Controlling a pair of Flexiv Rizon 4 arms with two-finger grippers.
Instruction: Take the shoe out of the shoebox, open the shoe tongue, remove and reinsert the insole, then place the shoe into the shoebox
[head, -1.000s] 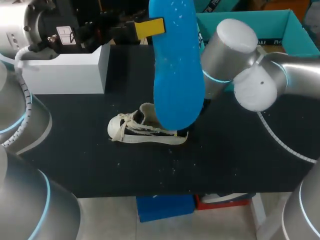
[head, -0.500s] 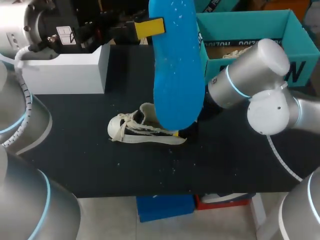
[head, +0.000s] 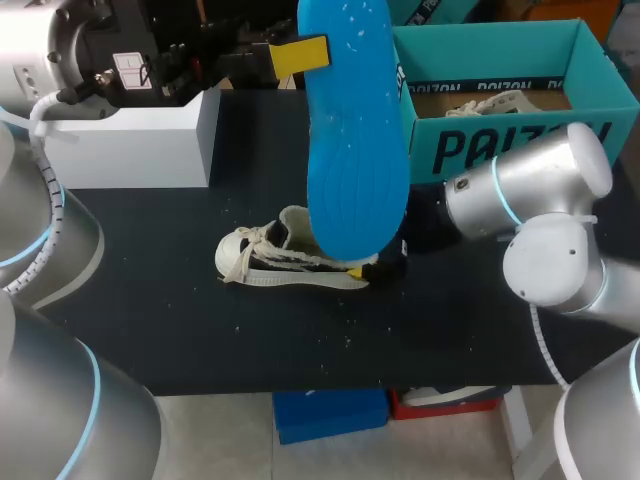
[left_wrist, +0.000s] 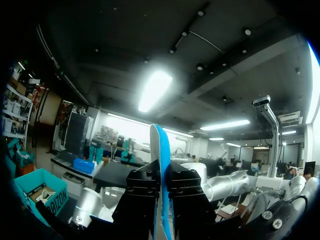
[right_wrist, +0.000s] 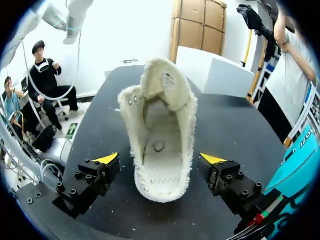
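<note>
A blue insole (head: 352, 130) hangs upright high above the table, with my left gripper (head: 297, 55) shut on its side edge. In the left wrist view the insole (left_wrist: 162, 150) shows edge-on between the dark fingers of the left gripper (left_wrist: 164, 200). A cream lace-up shoe (head: 285, 260) lies on the black table (head: 150, 300), toe to the left. My right gripper (head: 385, 268) sits low at its heel. From the right wrist the shoe (right_wrist: 160, 125) faces heel-first, tongue pulled up, with the right gripper (right_wrist: 160, 160) open and one yellow tip on either side of the heel, apart from it.
A teal shoebox (head: 500, 150) stands at the back right with another pale shoe (head: 490, 103) inside. A white box (head: 130, 135) sits at the back left. Bare tabletop lies in front of the shoe and to its left.
My right arm has swung down and toward the front right, uncovering the shoebox, and its gripper has turned, still low at the shoe's heel. The left gripper and insole stay still.
</note>
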